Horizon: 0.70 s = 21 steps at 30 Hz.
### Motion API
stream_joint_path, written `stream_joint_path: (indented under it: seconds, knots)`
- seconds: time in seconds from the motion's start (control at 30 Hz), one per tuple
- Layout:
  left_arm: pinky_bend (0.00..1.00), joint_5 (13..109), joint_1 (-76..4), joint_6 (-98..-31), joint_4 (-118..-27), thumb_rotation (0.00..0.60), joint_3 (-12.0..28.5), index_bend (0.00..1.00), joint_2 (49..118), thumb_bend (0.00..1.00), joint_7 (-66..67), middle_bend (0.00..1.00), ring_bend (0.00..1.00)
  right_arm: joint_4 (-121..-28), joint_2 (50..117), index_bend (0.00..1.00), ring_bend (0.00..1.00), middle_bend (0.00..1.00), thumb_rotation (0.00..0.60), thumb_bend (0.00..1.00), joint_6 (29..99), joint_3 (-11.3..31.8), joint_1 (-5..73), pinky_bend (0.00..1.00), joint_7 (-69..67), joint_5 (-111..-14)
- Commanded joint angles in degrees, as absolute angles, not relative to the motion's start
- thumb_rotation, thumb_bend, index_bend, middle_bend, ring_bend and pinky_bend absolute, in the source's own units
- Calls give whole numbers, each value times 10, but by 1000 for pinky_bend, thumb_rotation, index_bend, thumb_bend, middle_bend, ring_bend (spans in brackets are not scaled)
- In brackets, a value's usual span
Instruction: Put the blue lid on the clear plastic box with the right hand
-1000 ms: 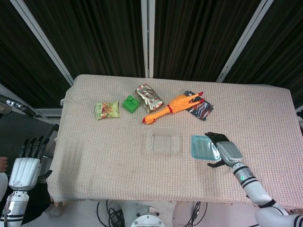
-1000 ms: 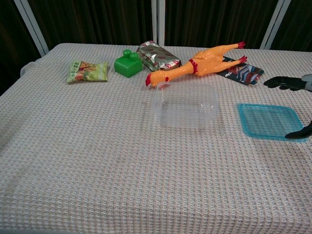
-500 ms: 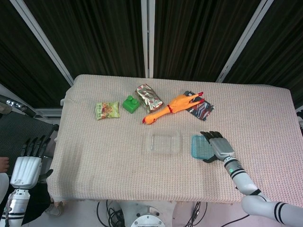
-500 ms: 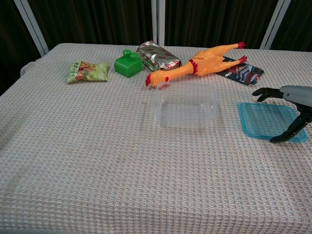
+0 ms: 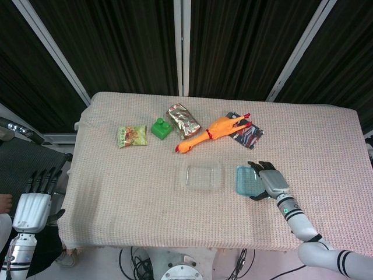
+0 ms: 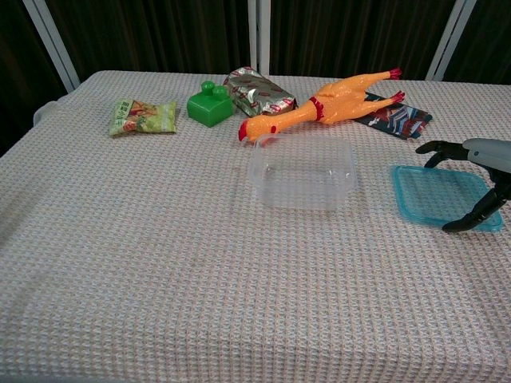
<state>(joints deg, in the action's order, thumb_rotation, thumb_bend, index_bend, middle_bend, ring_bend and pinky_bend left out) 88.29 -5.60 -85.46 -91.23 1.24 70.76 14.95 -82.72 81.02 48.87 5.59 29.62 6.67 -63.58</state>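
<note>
One blue lid (image 6: pixel 441 196) lies flat on the tabletop (image 6: pixel 160 239) at the right of the frame, just under the right hand (image 6: pixel 479 185), whose spread fingers hold nothing yet, and the clear plastic box (image 6: pixel 303 172) sits to its left.

Looks like a lab test rig: cloth-covered table (image 5: pixel 145 198), black curtains (image 5: pixel 233 41) on metal frame bars (image 5: pixel 49 49), cables (image 5: pixel 137 259) under table.
</note>
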Motion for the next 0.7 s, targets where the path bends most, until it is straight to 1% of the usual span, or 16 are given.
stream_joint_path:
  seconds: [0.03, 0.2, 0.33, 0.43, 0.53, 0.63, 0.7]
  knots:
    - [3, 883, -56, -855, -913, 600, 12, 54, 707, 29, 150, 10, 0, -841, 795, 16, 17, 341, 600, 86, 504, 55, 288, 0, 51, -653]
    - [3, 886, -57, -856, -916, 600, 12, 54, 704, 30, 151, 9, 0, -908, 739, 21, 30, 356, 600, 93, 524, 65, 282, 0, 30, -680]
    - [3, 889, -58, -856, -919, 600, 10, 54, 702, 30, 151, 10, 0, -982, 688, 21, 30, 357, 600, 94, 514, 84, 302, 0, 51, -672]
    - [3, 893, -58, -858, -918, 600, 9, 54, 704, 29, 150, 10, 0, -1043, 669, 21, 30, 359, 600, 97, 492, 104, 334, 0, 96, -619]
    - [3, 896, -58, -859, -913, 600, 8, 54, 706, 30, 144, 10, 0, -1085, 674, 22, 30, 356, 600, 97, 478, 118, 380, 0, 157, -539]
    - [3, 897, -58, -859, -909, 600, 8, 54, 705, 30, 139, 9, 0, -1108, 695, 22, 29, 350, 600, 98, 485, 127, 428, 0, 211, -451]
    - [3, 897, -56, -863, -906, 600, 8, 54, 703, 29, 133, 10, 0, -1118, 713, 21, 29, 348, 600, 98, 504, 128, 460, 0, 248, -389]
